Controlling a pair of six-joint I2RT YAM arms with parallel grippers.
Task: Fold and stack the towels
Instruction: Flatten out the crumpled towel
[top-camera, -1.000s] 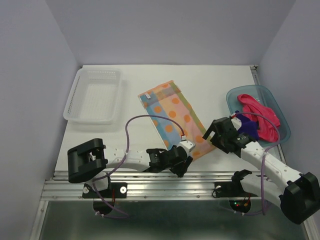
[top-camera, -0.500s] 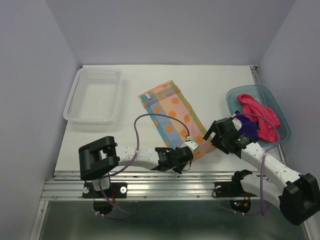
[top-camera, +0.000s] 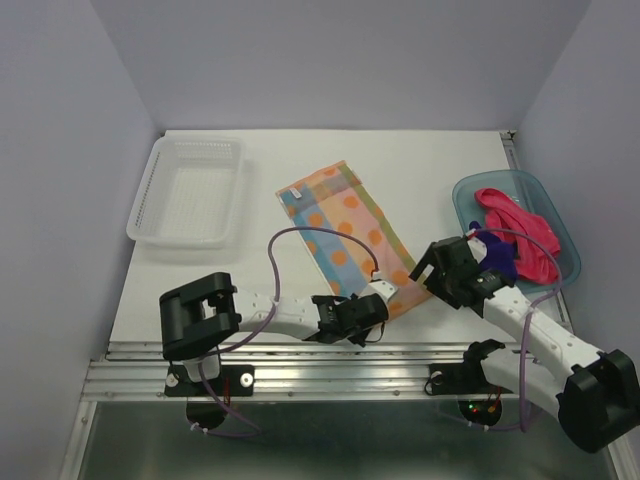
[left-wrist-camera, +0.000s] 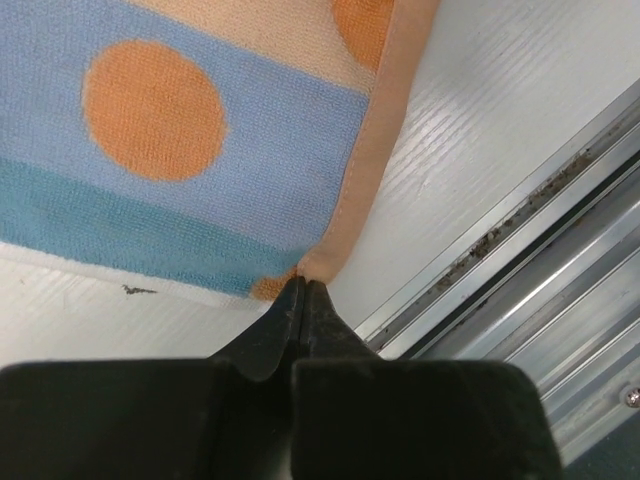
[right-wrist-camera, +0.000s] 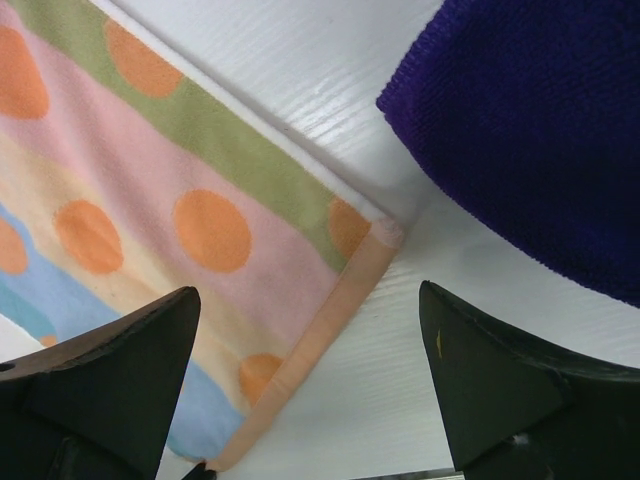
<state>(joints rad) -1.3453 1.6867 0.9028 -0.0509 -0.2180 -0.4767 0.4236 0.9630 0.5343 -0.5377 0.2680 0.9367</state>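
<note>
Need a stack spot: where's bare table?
Free: white table between the clear plastic basket and the orange dotted towel; also the far strip behind it. Crowded: near edge, left gripper and right gripper at the towel's near corners, teal translucent tub alongside.

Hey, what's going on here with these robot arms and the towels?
The left gripper is shut on the near left corner of the orange dotted towel, which lies flat on the table. The right gripper hangs open over the towel's other near corner, next to the purple towel. The pink-red towel sits in the teal tub. Nothing looks folded yet.
</note>
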